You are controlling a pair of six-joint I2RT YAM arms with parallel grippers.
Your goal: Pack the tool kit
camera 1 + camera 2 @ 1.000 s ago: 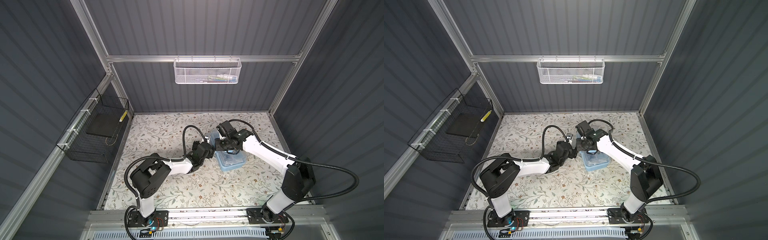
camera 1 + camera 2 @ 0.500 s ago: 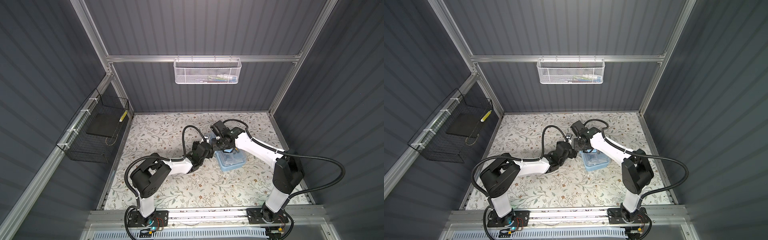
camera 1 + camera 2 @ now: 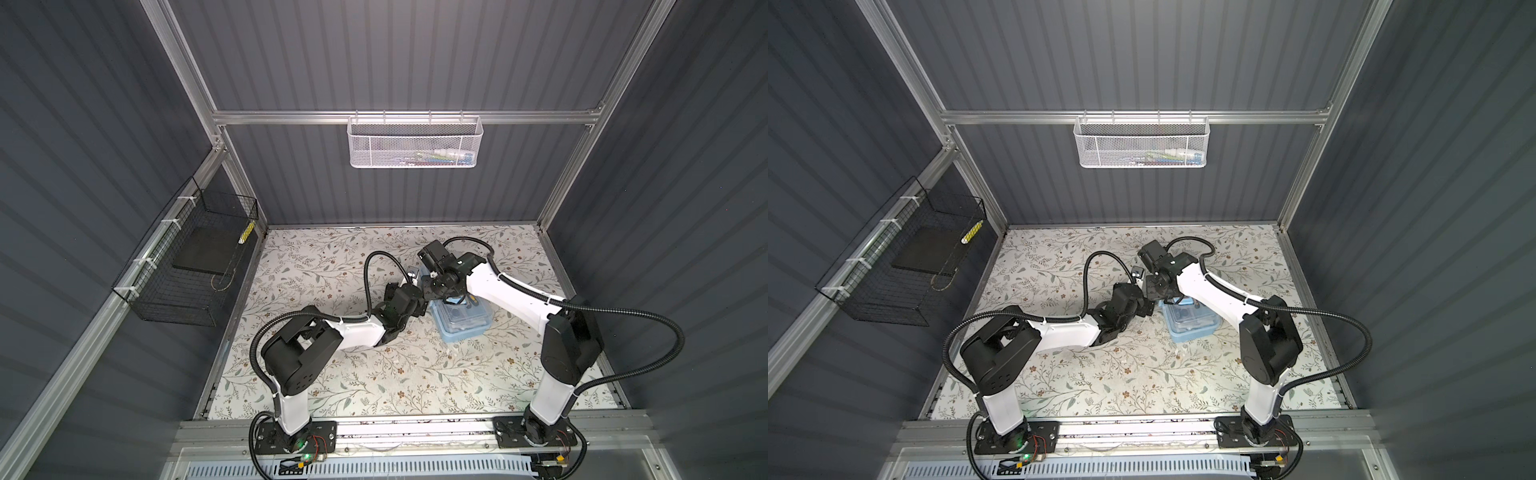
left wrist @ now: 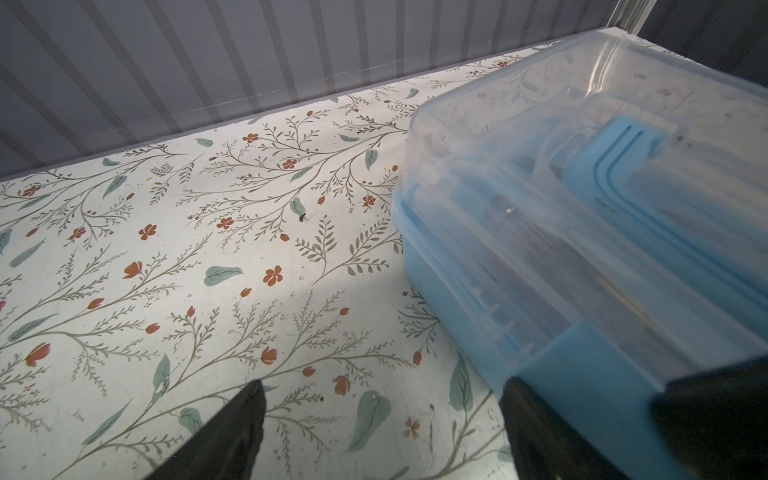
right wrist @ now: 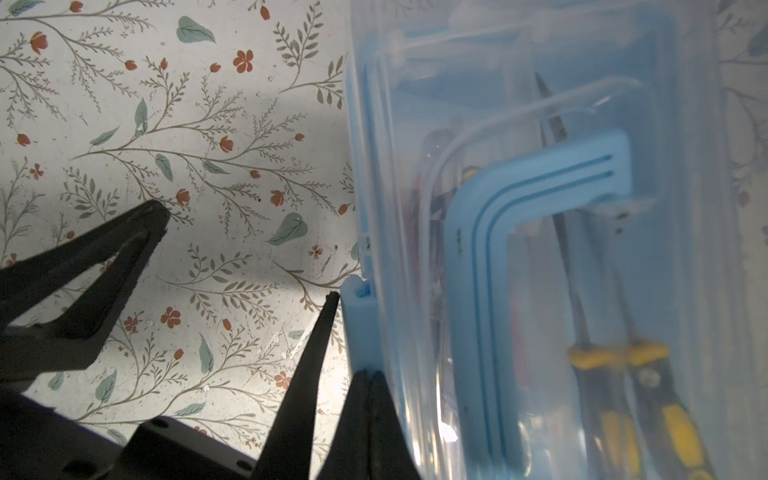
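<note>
Item: light blue rectangular plastic box with a clear lid [image 3: 462,323] [image 3: 1190,325] [image 4: 540,257] [image 5: 685,208], the tool kit, resting flat on the floral-printed table surface [image 3: 332,374] [image 3: 1100,382], right of centre, between the two arms, lid on. Fittings: a blue arched handle [image 5: 469,291] [image 4: 615,166] folded flat on the lid, and a blue side latch [image 5: 357,324] on the long wall facing the left arm. Contents seen through the lid: yellow-and-black-handled screwdrivers with slim dark shafts. Anything printed on them is too blurred to read. Left gripper [image 4: 384,382] [image 5: 247,253] [image 3: 419,305]: jaws spread wide, holding nothing, low over the table at the box's latch side. One fingertip [image 5: 332,296] stands just beside the latch, and contact cannot be told. Right gripper [image 5: 370,376]: fingers pressed together, gripping nothing, tip set against the latch at the lid's edge. Surroundings: a white mesh basket [image 3: 413,141] [image 3: 1140,141] hangs on the rear rail with coloured packets inside, their print too small to read. A black wire basket [image 3: 187,266] [image 3: 892,274] hangs on the left wall with a dark flat pad [image 3: 208,253] in it. A small yellow-and-black strip [image 3: 248,230] is at the wire basket's far corner, its markings illegible.
</note>
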